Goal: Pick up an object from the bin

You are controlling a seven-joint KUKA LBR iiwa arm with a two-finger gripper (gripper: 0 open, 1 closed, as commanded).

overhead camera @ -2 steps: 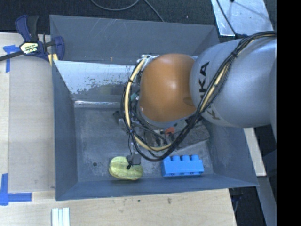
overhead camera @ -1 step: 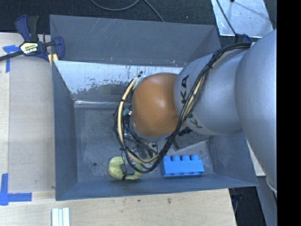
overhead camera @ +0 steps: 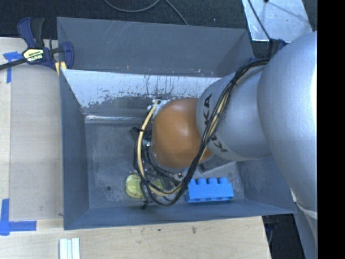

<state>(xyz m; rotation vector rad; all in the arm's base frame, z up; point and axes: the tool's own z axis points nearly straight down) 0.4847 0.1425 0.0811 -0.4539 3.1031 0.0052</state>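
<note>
Gripper (overhead camera: 158,181) low at bin's (overhead camera: 73,144) six o'clock; yellow-green ball (overhead camera: 133,186) at its nine, blue brick (overhead camera: 210,190) at three. I cannot tell whether it's spread or pinching. Risk: ball gets nudged and rolls clear.

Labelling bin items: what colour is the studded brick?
The studded brick is blue, seen best in the camera view.

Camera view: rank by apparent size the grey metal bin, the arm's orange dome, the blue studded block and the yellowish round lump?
Grey metal bin
orange dome, though nearer the camera
blue studded block
yellowish round lump, partly hidden by cables
</note>
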